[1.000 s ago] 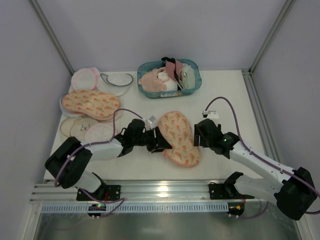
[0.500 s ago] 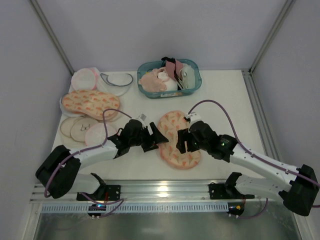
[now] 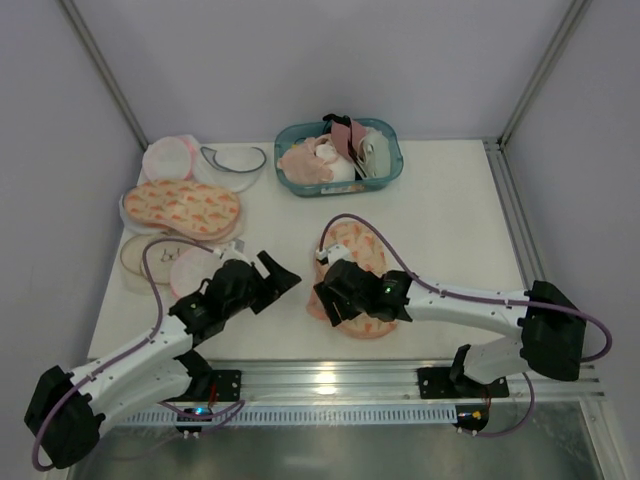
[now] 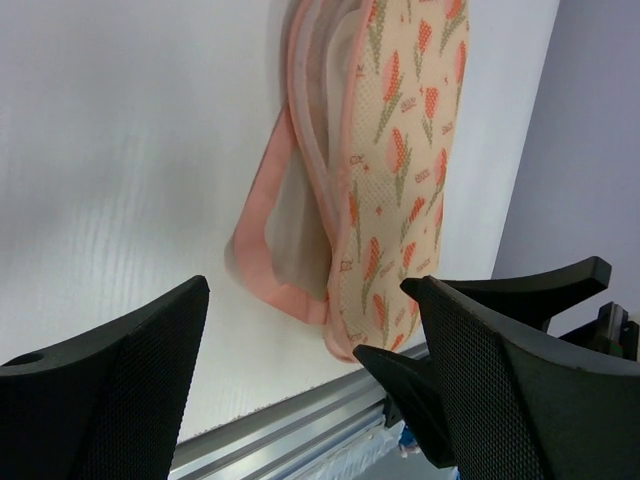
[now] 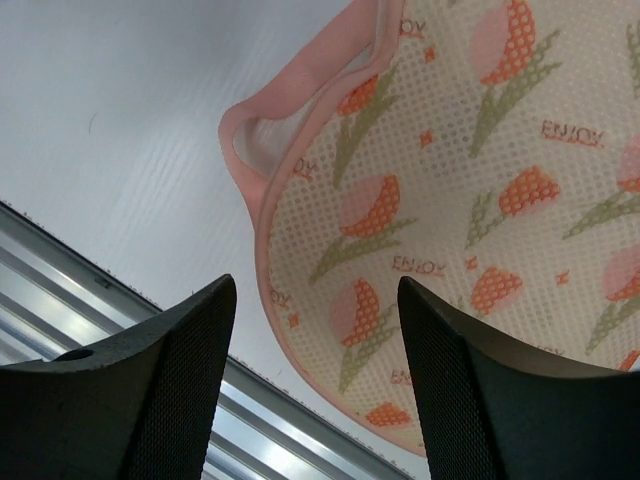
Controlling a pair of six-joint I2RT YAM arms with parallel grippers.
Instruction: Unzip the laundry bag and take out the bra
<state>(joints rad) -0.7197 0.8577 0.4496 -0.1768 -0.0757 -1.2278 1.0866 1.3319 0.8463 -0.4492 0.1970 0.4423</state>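
Observation:
The peach laundry bag [image 3: 356,243] with its orange tulip print lies flat mid-table. In the left wrist view its pink zipper edging [image 4: 262,262] gapes along the bag [image 4: 405,140], showing a pale layer inside. I cannot tell what that layer is, so the bra is hidden. My right gripper [image 3: 334,296] hovers open over the bag's near-left edge; in its own view the bag [image 5: 480,170] and a lifted pink flap [image 5: 245,125] lie past the open gripper [image 5: 315,385]. My left gripper [image 3: 277,277] is open and apart from the bag, to its left, with nothing between the fingers [image 4: 110,390].
A teal basket [image 3: 391,167] of pink garments stands at the back. A second peach bag [image 3: 180,207], white mesh pouches [image 3: 168,157] and round pads [image 3: 150,257] fill the left side. A metal rail [image 3: 320,379] runs along the near edge.
My left gripper opened, let go of the bag's edge and drew back to the left. The right arm swung left over the bag. The bag shifted slightly leftward.

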